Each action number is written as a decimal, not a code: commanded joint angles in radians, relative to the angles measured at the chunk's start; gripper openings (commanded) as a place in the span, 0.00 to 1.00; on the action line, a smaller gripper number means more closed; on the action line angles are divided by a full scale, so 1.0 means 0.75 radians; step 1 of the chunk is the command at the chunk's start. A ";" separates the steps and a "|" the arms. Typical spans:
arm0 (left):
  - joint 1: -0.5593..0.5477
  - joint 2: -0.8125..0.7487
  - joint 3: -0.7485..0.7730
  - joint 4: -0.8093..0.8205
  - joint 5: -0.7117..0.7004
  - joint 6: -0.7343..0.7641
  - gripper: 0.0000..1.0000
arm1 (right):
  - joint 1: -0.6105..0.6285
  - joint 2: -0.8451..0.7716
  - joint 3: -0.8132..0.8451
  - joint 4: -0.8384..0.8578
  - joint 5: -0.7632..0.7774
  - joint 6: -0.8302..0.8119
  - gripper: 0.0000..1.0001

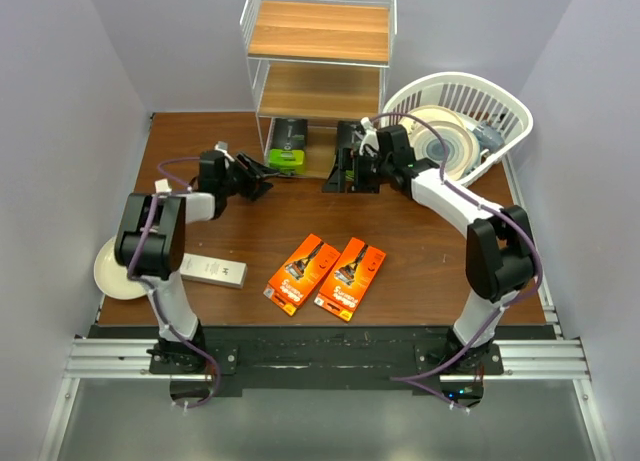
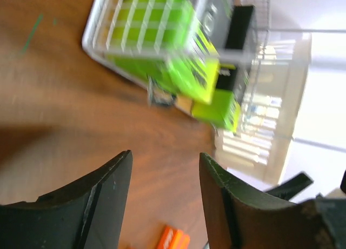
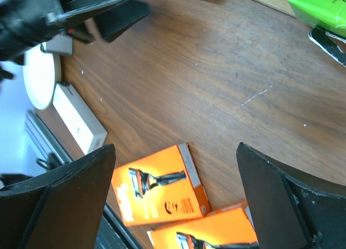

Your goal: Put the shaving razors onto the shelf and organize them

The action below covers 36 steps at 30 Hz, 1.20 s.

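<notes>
The shelf (image 1: 318, 41) stands at the back centre. One black box with a lime-green end (image 1: 288, 146) lies inside its bottom tier; it also shows in the left wrist view (image 2: 151, 38). A second black-and-green box (image 1: 347, 141) stands just right of it, beside my right gripper (image 1: 346, 171), which is open and empty (image 3: 175, 146). My left gripper (image 1: 256, 181) is open and empty (image 2: 165, 154), a little in front of the bottom tier. Two orange cards (image 1: 303, 272) (image 1: 350, 278) lie side by side at the front centre (image 3: 162, 189). One long white box (image 1: 213, 270) lies at the front left.
A cream plate (image 1: 112, 271) lies at the front left edge beside the left arm. A white slotted basket (image 1: 500, 101) with plates stands at the back right. The shelf's upper two boards (image 1: 320, 89) carry nothing.
</notes>
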 commanded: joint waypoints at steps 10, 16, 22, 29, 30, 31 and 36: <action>0.195 -0.549 -0.261 -0.697 0.183 0.745 0.59 | 0.149 -0.305 -0.089 -0.302 0.078 -0.717 0.96; 0.077 -0.668 -0.349 -0.790 0.277 0.995 0.66 | 0.255 -0.352 -0.235 -0.356 0.017 -0.845 0.96; -0.097 -0.750 -0.455 -0.761 0.181 1.005 0.68 | 0.447 -0.309 -0.372 -0.215 0.186 -0.790 0.94; -0.181 -0.681 -0.537 -0.696 0.134 0.954 0.48 | 0.496 -0.141 -0.364 -0.035 0.427 -0.542 0.85; -0.201 -0.666 -0.533 -0.698 0.116 0.954 0.48 | 0.497 -0.121 -0.353 -0.033 0.462 -0.516 0.84; -0.205 -0.658 -0.525 -0.696 0.087 0.952 0.49 | 0.495 -0.080 -0.329 -0.028 0.489 -0.506 0.83; -0.193 -0.690 -0.484 -0.763 -0.038 0.917 0.61 | 0.495 0.059 -0.247 -0.006 0.501 -0.483 0.78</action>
